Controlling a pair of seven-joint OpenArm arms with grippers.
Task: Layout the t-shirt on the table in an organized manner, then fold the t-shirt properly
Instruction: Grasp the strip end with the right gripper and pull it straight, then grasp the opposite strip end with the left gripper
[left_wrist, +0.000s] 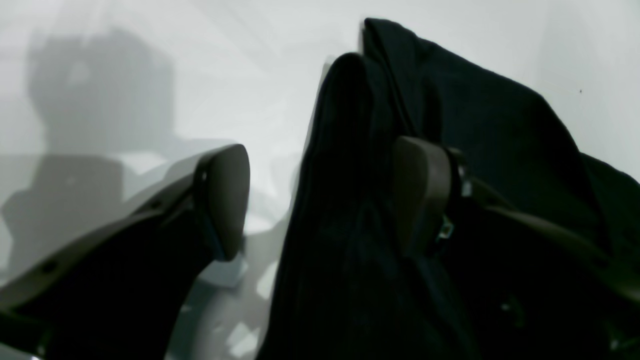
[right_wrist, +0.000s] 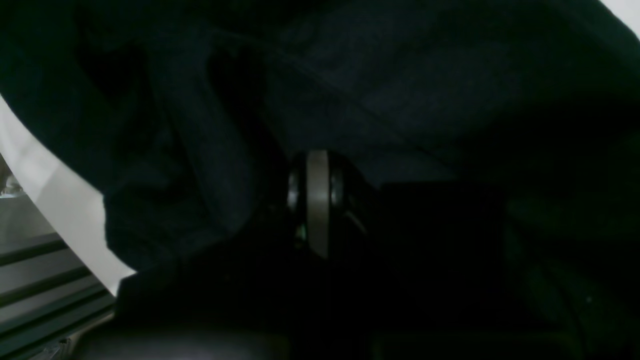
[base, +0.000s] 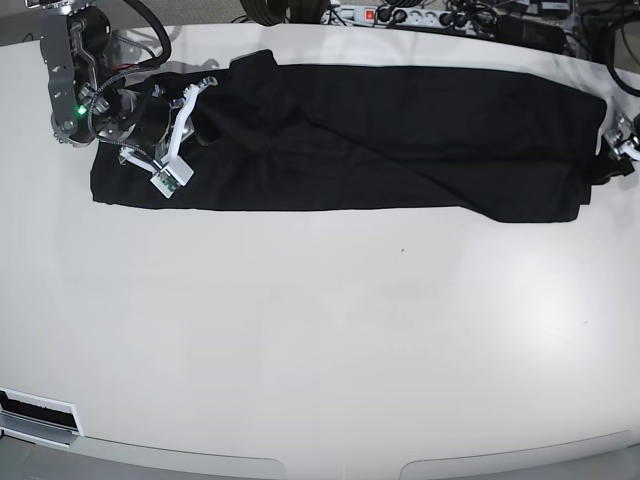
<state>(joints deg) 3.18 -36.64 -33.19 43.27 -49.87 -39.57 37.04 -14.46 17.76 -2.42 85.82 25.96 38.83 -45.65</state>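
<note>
Your right gripper (base: 190, 118), near the table's (base: 320, 340) far left corner, has its jaws pressed together on the t-shirt (base: 400, 140), a long band along the far edge. Keep that pinch; your left gripper (left_wrist: 320, 200) stands spread, so seat it around the hem before closing.

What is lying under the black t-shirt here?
Only the white table shows under the t-shirt, which lies along its far side as a long band. Whatever the doubled fabric covers cannot be seen.
</note>
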